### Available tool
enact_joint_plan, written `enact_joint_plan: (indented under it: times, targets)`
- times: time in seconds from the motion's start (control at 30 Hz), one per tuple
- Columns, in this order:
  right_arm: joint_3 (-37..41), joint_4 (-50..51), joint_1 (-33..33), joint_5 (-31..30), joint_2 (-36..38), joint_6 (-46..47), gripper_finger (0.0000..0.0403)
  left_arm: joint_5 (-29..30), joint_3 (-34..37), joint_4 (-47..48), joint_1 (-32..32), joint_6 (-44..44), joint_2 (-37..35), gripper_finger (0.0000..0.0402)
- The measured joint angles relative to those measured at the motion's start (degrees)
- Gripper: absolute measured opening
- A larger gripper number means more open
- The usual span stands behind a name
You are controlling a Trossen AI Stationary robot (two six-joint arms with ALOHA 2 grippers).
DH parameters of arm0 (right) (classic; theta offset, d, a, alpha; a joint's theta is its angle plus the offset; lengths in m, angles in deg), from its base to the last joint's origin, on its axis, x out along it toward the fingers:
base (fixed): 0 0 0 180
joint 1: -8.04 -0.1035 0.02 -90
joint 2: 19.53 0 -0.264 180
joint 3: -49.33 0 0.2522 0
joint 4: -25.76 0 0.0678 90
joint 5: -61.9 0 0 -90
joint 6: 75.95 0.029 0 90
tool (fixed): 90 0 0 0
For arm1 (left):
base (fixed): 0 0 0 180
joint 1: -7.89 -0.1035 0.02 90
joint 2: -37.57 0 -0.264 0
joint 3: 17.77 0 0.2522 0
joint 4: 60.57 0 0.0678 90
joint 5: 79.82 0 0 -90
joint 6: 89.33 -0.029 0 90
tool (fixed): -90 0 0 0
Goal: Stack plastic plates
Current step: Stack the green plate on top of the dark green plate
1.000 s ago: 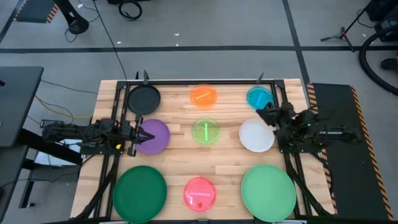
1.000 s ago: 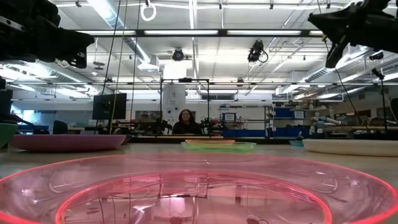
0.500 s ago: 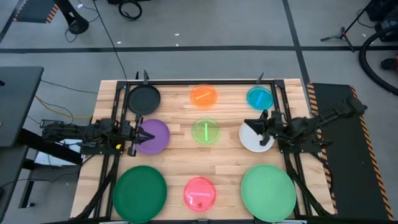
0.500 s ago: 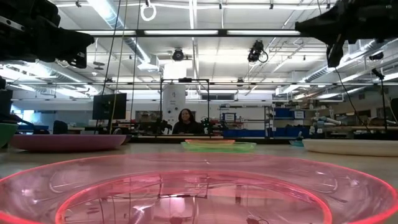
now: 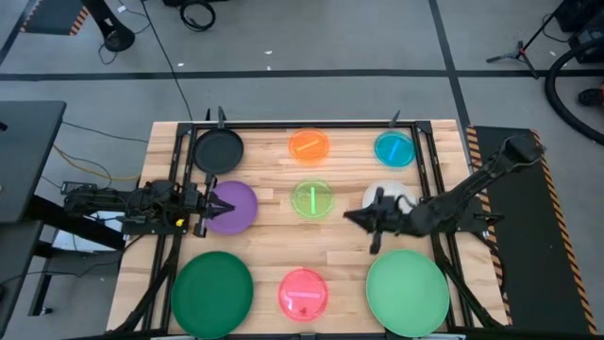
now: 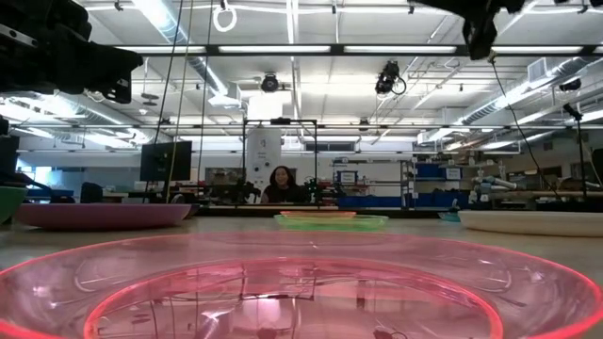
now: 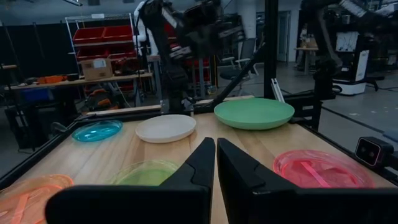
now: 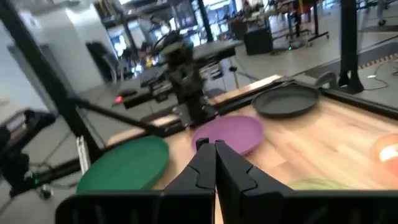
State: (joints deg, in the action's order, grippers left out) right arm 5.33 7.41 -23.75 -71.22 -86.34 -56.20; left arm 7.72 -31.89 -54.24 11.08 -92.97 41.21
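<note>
plates spread apart on table

Grey floor; ceiling strip lights, seemingly workshop.

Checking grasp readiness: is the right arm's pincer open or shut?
Shut. In the right wrist view the right pincer shows its two dark fingers pressed together, empty, above the wooden table.

Nine plates flat, unstacked, 3x3 grid on my bench. Lime plate at centre. Orange plate at 12, cyan plate 1:30, white plate 3, light green plate 4:30, pink plate 6, dark green plate 7:30, purple plate 9, black plate 10:30.
</note>
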Motion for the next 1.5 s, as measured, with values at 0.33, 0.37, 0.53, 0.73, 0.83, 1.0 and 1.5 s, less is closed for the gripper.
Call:
enact_joint_plan:
  times: [0.33, 0.37, 0.53, 0.73, 0.83, 1.0, 1.5]
  targets:
    - [-24.9, 19.4, -3.6, -0.8, -20.7, 6.2, 0.0006, 0.0, 0.0, 0.0, 0.0, 0.0, 0.0, 0.0027]
    - [-27.2, 21.8, -3.8, -0.8, -22.2, 7.3, 0.0006, 0.0, 0.0, 0.0, 0.0, 0.0, 0.0, 0.0027]
    - [-36.5, 33.3, -5.4, -0.6, -27.7, 13.7, 0.0006, 0.0, 0.0, 0.0, 0.0, 0.0, 0.0, 0.0027]
    - [-42.2, 40.3, -7.4, 2.4, -33.2, 23.4, 0.0016, 0.0, 0.0, 0.2, 0.0, 0.0, 0.0, 0.0027]
    - [-42.7, 41.1, -8.2, 7.3, -35.9, 27.7, 0.0041, 0.0, 0.0, 0.3, 0.0, 0.0, 0.1, 0.0027]
    - [-42.8, 41.4, -8.0, 17.2, -39.4, 34.8, 0.0106, 0.0, 0.0, 0.0, 0.0, 0.0, 0.1, 0.0027]
    - [-53.6, 59.6, -6.4, 27.5, -40.0, 45.6, 0.0147, 0.0, 0.0, 0.0, 0.0, 0.0, 0.1, 0.0027]
